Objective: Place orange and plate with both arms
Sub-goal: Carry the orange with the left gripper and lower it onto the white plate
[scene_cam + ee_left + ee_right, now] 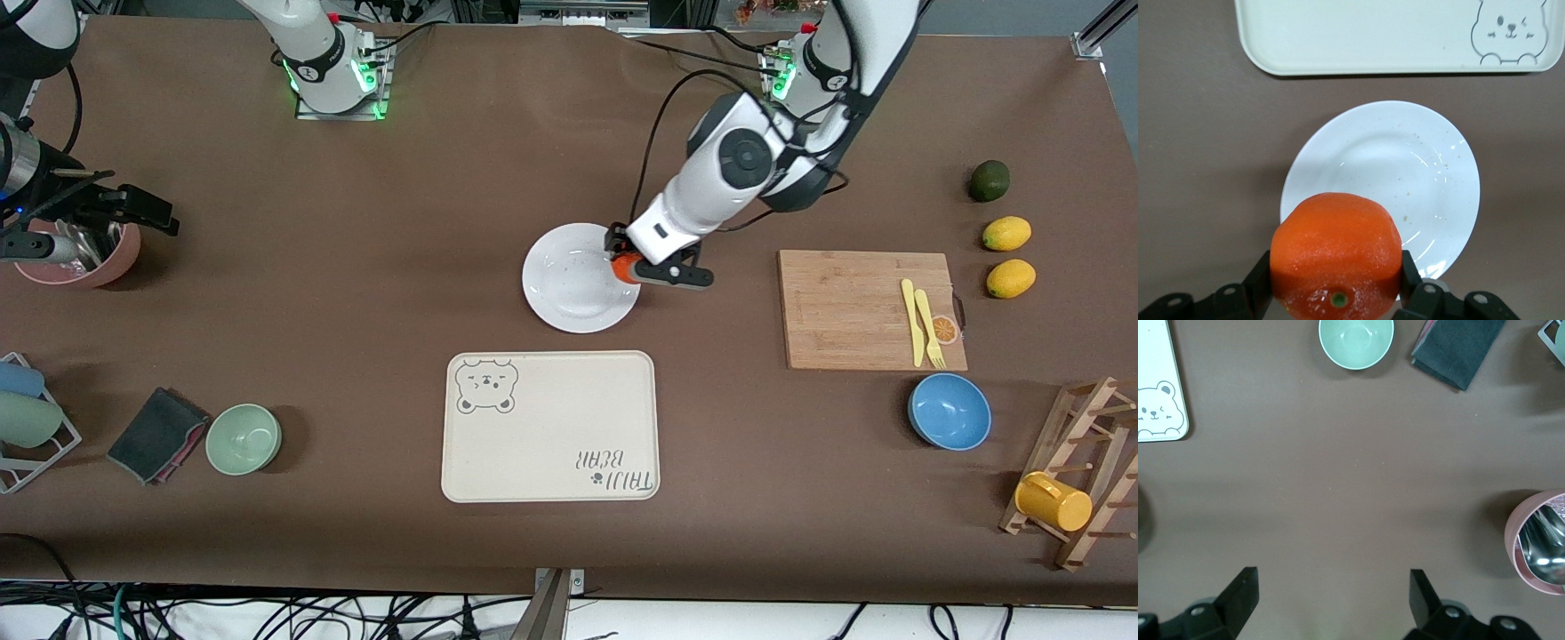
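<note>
You are looking at a robotics lab staged as a mock kitchen: two arm bases are glowing green where they are bolted to the cloth-covered bench (356,293), loose cables are trailing along its edge, and a cutting board (867,307), bowls and a mug rack (1080,476) are sitting out as props.

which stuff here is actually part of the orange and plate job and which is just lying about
Part of the job:
- orange, gripped by the left gripper over the plate's edge
- plate
- right gripper, open, waiting over bare table near the pink bowl

Just lying about:
- bear tray
- cutting board
- two lemons
- blue bowl
- green bowl
</note>
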### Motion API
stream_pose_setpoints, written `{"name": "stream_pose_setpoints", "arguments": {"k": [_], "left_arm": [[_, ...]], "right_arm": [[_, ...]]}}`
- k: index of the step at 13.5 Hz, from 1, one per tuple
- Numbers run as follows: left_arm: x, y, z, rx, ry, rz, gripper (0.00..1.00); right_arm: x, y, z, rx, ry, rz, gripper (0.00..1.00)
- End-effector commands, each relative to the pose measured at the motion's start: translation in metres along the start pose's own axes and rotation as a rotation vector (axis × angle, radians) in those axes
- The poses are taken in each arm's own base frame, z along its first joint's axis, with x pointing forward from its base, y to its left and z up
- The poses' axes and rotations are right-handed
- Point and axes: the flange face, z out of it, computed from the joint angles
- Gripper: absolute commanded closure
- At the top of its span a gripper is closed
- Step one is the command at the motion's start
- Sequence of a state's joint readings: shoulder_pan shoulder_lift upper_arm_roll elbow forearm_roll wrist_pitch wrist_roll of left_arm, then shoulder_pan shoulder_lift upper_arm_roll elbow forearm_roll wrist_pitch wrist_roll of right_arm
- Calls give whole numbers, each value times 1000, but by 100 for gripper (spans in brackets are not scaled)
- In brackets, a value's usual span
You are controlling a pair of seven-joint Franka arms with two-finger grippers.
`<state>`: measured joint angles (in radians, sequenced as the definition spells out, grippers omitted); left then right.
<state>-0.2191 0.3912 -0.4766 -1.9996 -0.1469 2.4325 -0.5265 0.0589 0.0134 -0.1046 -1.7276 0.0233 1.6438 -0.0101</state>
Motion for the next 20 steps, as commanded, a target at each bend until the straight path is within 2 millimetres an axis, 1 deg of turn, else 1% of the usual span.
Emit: {"name": "stream_pose_setpoints", "arguments": {"k": [1, 2, 3, 4, 5, 6, 7, 8, 9, 10, 11, 12, 13, 14, 15, 19, 20], "left_arm": [[8, 31, 32, 4, -19, -21, 100], [7, 39, 47, 2, -35, -46, 100], [7, 47, 56, -3, -30, -55, 100], [9, 45, 65, 13, -21, -65, 100], [7, 47, 74, 23, -24, -74, 100], [9, 55, 80, 17, -25, -79, 100], [8, 56, 89, 22, -34, -87, 100], [13, 53, 90, 15, -13, -94, 100], [14, 52, 95, 11, -8, -95, 97], [14, 49, 99, 15, -13, -98, 89], [16, 47, 98, 16, -9, -102, 66], [16, 46, 98, 18, -10, -106, 35], [18, 43, 95, 20, -3, -123, 21], [18, 41, 95, 23, -4, -140, 5], [19, 40, 93, 22, 1, -145, 0], [30, 33, 69, 13, 31, -161, 0], [34, 26, 53, 12, 46, -172, 0]], "right_arm": [[-2, 0, -3, 13, -1, -1, 0], [-2, 0, -3, 13, -1, -1, 0], [-2, 0, -3, 13, -1, -3, 0], [-2, 0, -3, 13, -1, -1, 0], [-2, 0, -3, 13, -1, -1, 0], [-2, 0, -3, 13, -1, -1, 0], [-2, 0, -3, 13, -1, -1, 0], [-2, 0, -2, 13, -2, -1, 0], [-2, 0, -3, 13, -1, -4, 0], [-2, -1, -2, 13, -2, -4, 0], [-2, -1, -2, 13, -4, -3, 0], [-4, -2, -1, 12, -18, 2, 0], [-5, -6, 1, 10, -33, -6, 0], [-8, -9, 3, 9, -59, 0, 0], [-7, -10, 3, 18, -57, 0, 0], [1, -11, 3, 21, -56, -15, 0], [3, -13, 4, 20, -64, -24, 0]]}}
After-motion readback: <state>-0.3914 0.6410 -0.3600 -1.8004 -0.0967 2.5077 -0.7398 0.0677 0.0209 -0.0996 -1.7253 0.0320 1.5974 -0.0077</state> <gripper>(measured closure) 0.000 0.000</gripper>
